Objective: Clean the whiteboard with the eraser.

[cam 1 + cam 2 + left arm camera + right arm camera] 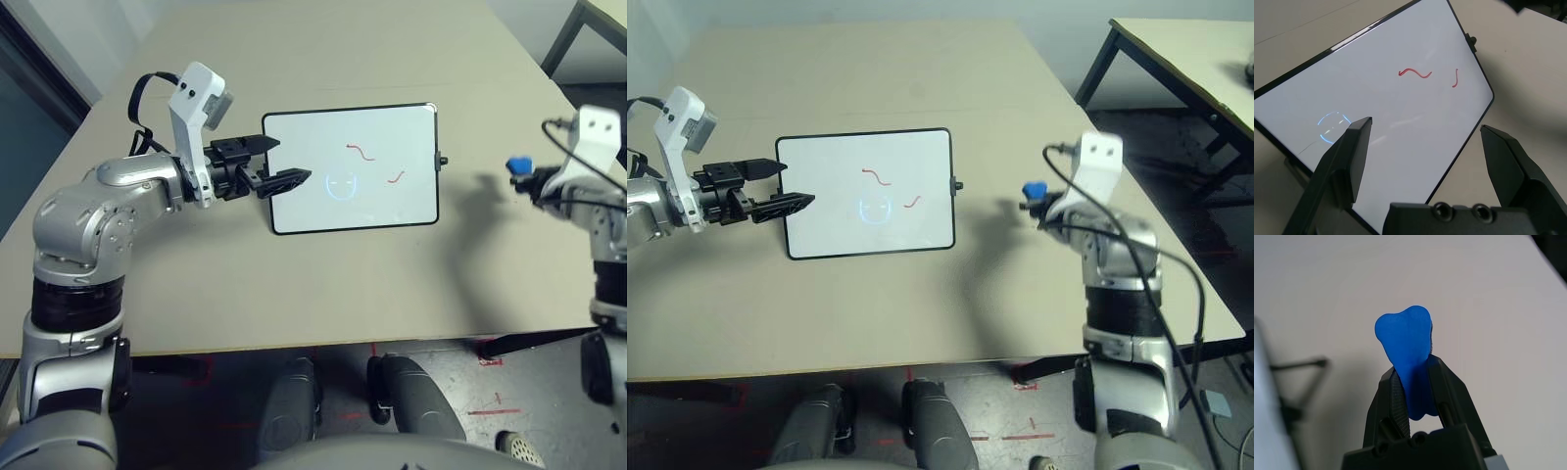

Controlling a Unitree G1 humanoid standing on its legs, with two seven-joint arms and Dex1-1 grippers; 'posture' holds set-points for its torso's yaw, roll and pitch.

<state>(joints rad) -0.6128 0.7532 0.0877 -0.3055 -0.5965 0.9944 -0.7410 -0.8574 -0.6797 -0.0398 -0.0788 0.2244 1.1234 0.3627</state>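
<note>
Right wrist view: the eraser (1406,363) is seen clamped between the two black fingers of the right pincer (1418,387), its rounded blue end standing out past the fingertips. From the head camera, that pincer (1036,204) is held up off the desk (323,294), well to the right of the whiteboard (350,168), with a shadow cast on the beige surface between them. The whiteboard is laid flat on the desk, its small black knob (443,161) on the right edge. Two red squiggles (361,151) are marked on it, and a faint blue circle (341,185) of light is reflected in it. The left pincer (279,164) is held with its fingers spread apart and nothing between them, hovering over the board's left edge. A second table (1185,69) is seen at the far right.
</note>
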